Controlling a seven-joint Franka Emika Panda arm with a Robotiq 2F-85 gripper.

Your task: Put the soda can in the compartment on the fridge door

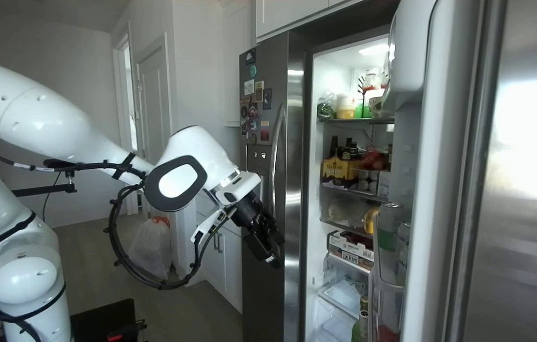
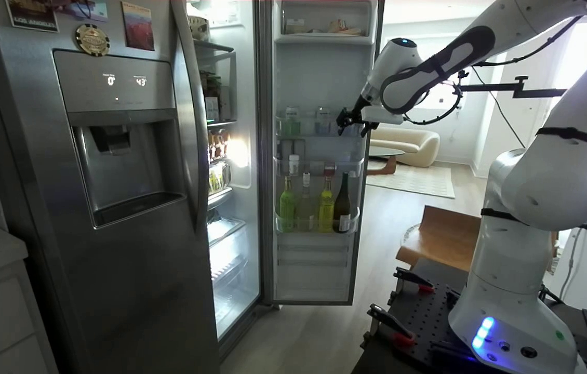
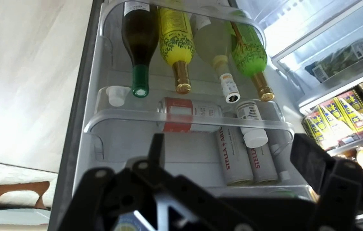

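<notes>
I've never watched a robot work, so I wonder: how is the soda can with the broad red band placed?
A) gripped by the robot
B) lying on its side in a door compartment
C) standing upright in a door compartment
B: in the wrist view, the soda can lies crosswise to the bottles, within the clear-railed door compartment, outside the open gripper.
</notes>
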